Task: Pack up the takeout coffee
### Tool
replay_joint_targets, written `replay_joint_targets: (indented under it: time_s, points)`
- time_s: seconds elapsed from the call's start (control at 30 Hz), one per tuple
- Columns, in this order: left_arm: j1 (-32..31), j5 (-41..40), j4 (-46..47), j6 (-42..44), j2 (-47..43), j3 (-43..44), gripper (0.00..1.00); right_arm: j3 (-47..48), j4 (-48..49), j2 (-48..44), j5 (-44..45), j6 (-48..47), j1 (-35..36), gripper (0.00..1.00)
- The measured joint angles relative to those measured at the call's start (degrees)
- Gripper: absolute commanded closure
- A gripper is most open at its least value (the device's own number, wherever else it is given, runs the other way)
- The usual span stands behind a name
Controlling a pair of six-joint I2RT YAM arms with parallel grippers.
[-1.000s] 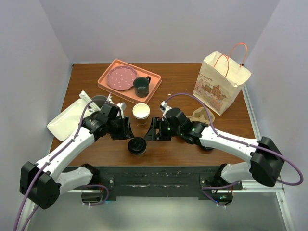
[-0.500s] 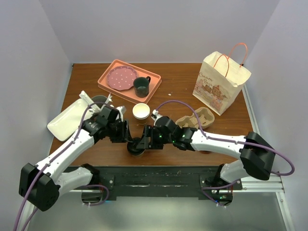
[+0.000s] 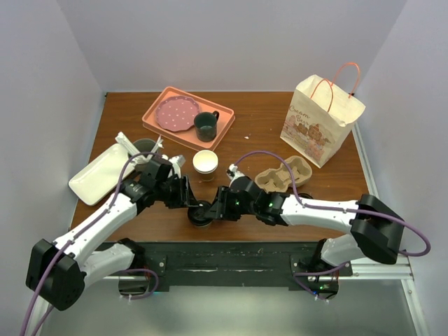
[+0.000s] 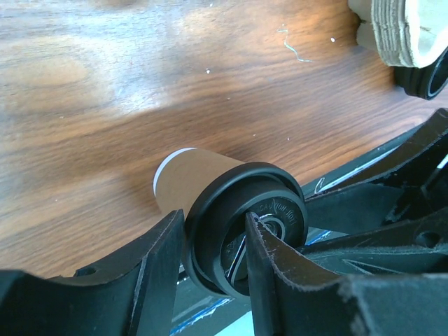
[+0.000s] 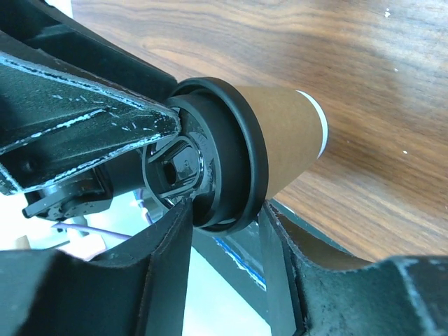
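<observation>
The takeout coffee (image 3: 201, 214) is sitting close to the near edge of the tabletop (image 3: 266, 119), about midway along it, with both arms meeting over it. The left gripper (image 3: 190, 202) is reaching in from the left and clamping the black lid. In its wrist view one finger is at the left of the lid's rim and the other is over the middle of its top, and the tan cup body (image 4: 199, 175) is pointing away toward the wood. The right gripper (image 3: 214, 208) is coming in from the right and is likewise closing on the same lid, its fingers (image 5: 164, 266) hugging the rim on either side. Whether the cup's base is resting on the wood cannot be told.

Further back, an open paper cup (image 3: 205, 162) is standing near the middle of the tabletop, and a cardboard cup carrier (image 3: 283, 173) is lying to its right. A white rectangular dish (image 3: 98, 171) is overhanging the left edge. Toward the far left corner, a pink tray (image 3: 148, 119) is carrying a dotted plate (image 3: 175, 112) and a dark green mug (image 3: 206, 126). A printed paper bag (image 3: 318, 119) is standing upright by the far right corner.
</observation>
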Motion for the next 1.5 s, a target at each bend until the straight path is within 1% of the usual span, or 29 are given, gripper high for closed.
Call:
replay_joint_targets:
  time_s: [0.13,0.27,0.5,0.7,0.83,0.93,1.07,1.2,1.23,1.33,1.5]
  points:
    - [0.1,0.8,2.1,-0.9,-0.8,-1.5,0.58,-3.5,5.0,-0.9,0.2,0.7,0.0,0.64]
    - [0.2,1.5,3.8,-1.4,-1.7,-2.8,0.57,-7.0,10.1,-1.9,0.6,1.5,0.0,0.64]
    - [0.2,3.0,5.1,-2.6,-2.1,-3.6,0.57,-8.2,11.2,-3.2,1.9,-1.1,-0.1,0.64]
    - [0.5,3.4,5.2,-3.9,-2.5,-3.8,0.57,-4.1,5.6,-2.4,1.7,-7.8,-1.7,0.63]
    - [0.6,3.5,5.8,-4.7,-2.9,-4.2,0.58,-0.7,2.5,-0.8,0.1,-14.6,-5.7,0.63]
    - [0.3,5.3,6.1,-5.4,-3.3,-5.0,0.58,1.7,1.4,0.1,0.0,-19.2,-9.1,0.62]
    - [-0.1,6.6,7.1,-5.8,-3.3,-5.8,0.58,3.7,-0.9,0.7,-1.3,-24.0,-9.8,0.59]
    - [-0.1,6.9,7.6,-6.4,-3.3,-6.0,0.58,4.1,-2.0,0.7,-1.7,-25.1,-10.0,0.52]
    - [-0.1,7.1,7.7,-6.6,-3.2,-6.1,0.58,4.1,-2.4,0.6,-1.6,-25.0,-10.1,0.47]
    - [-0.1,7.6,8.1,-6.6,-2.9,-6.2,0.58,4.5,-5.1,-0.2,-0.9,-24.7,-10.4,0.4]
    - [-0.1,8.0,8.4,-6.6,-2.6,-6.2,0.58,5.6,-11.3,-2.8,0.4,-23.3,-10.7,0.38]
